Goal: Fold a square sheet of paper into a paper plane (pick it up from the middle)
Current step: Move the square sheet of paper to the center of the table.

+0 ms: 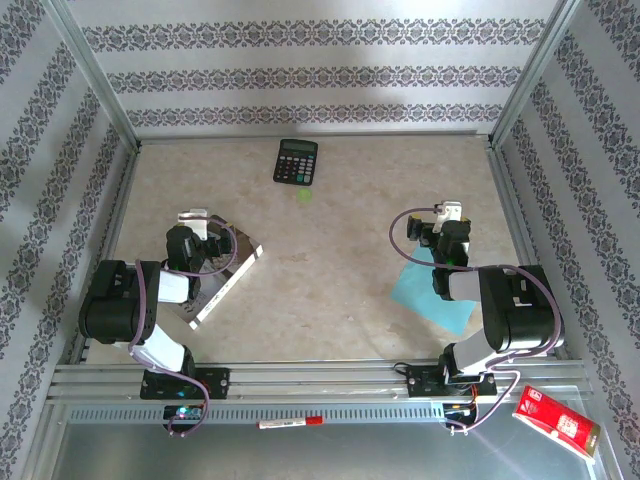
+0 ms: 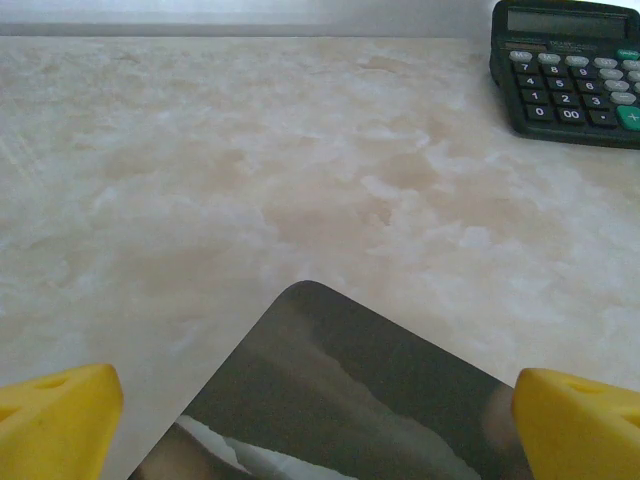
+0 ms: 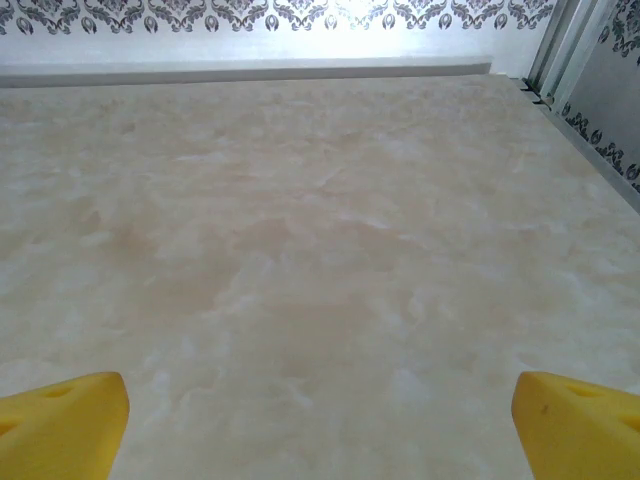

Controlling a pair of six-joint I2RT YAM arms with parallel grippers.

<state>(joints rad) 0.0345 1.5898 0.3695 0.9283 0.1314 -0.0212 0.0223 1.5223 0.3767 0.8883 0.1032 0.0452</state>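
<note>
Yellow fingertips (image 2: 55, 425) of the left pincer (image 2: 318, 430) are seen at the frame's lower corners, spread wide with nothing gripped. A corner of a photo-printed booklet (image 2: 350, 400) lies between them; whether it is touched cannot be told. The right pincer (image 3: 320, 430) is likewise opened wide and empty, with bare marbled counter (image 3: 320, 250) lying between its tips. The square sheet of paper (image 1: 422, 297) is found flat on the counter at about 4 o'clock in the overhead view, partly covered by the right arm and lying at 6 o'clock of that arm's pincer. A black calculator (image 1: 296, 161) is placed at 12 o'clock, well apart from the sheet. The sheet is judged to be very light, thin and limp, easily creased or torn, and likely to slide on the smooth surface. With no raised edge offered, it would best be pinched at its middle, as the task asks, so that a small ridge is bunched up between narrowed tips.
</note>
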